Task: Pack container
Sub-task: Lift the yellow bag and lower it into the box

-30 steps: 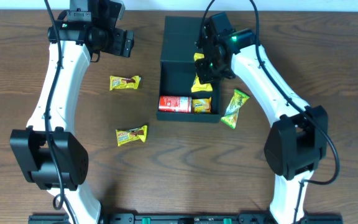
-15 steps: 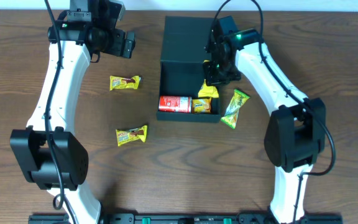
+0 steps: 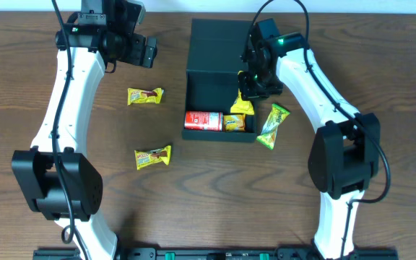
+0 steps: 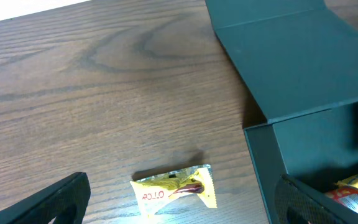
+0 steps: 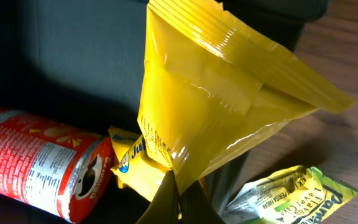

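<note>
Yellow packet lower, over container

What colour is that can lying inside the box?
Red can, with small white print; the right wrist view shows it best.

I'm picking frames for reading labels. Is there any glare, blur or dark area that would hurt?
Right wrist: glare streaks on the yellow bag, while the print on the can is fairly sharp. Left wrist: the packet is fairly sharp, and the left fingers are soft-edged in the bottom corners. Overhead: even light and soft shadows, but the container interior is dark.
</note>
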`<state>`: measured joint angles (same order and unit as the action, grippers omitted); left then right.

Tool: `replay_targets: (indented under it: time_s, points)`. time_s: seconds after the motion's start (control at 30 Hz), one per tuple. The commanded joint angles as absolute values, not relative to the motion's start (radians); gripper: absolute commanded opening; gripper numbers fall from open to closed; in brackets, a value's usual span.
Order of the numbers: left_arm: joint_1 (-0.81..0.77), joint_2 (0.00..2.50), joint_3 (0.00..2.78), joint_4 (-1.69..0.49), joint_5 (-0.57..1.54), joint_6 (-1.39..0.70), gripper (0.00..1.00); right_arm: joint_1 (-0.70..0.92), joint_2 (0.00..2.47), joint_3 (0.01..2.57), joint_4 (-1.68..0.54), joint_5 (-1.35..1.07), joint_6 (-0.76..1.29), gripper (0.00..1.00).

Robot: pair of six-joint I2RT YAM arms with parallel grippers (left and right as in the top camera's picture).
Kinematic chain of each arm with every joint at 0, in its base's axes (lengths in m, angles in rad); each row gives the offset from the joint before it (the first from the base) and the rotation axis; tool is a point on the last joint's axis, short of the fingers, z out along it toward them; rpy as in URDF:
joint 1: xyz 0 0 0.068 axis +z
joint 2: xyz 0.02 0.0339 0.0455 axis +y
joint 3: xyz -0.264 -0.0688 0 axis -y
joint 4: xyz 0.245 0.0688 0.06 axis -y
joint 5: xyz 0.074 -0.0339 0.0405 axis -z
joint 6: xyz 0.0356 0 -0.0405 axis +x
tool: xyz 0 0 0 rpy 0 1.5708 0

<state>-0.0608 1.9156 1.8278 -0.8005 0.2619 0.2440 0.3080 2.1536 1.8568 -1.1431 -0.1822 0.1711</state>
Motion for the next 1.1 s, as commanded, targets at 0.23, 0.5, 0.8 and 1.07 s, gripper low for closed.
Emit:
replay_targets:
  time_s: [0.23,0.5,0.8,1.07]
  points:
    - [-0.057,1.909,1.835,-0.805,0.264,0.258,0.95,0.306,2.179,1.869,-1.174,-0.169,0.125,0.02]
    - [-0.057,1.909,1.835,-0.805,0.264,0.258,0.95,0.315,2.179,1.868,-1.182,-0.169,0.117,0.01]
    - [-0.057,1.909,1.835,-0.806,0.263,0.258,0.95,0.329,2.179,1.867,-1.202,-0.160,0.123,0.02]
    - [-0.057,1.909,1.835,-0.807,0.264,0.258,0.95,0.329,2.179,1.863,-1.208,-0.150,0.141,0.02]
